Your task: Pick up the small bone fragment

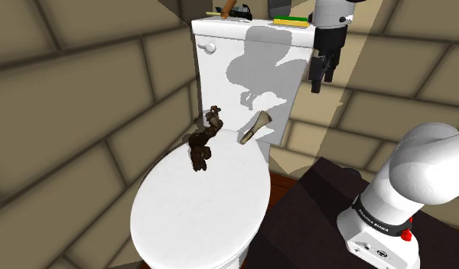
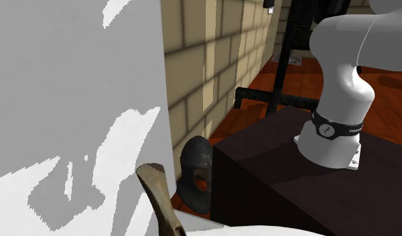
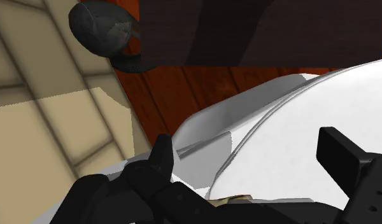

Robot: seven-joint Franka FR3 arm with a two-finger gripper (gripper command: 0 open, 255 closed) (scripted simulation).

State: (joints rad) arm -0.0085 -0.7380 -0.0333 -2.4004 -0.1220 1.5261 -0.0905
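We see the all-black two-finger gripper spread wide, empty and touching nothing, and in the shoulder view, at its eight o'clock, the small slender tan bone fragment lies on the white toilet lid beside the white tank.

Toilet lid: smooth white, faint sheen. Bone fragment: tan, rough-looking. Stand: dark wood grain, matt. Floor: reddish polished wood. Wall: beige blocks, matt.
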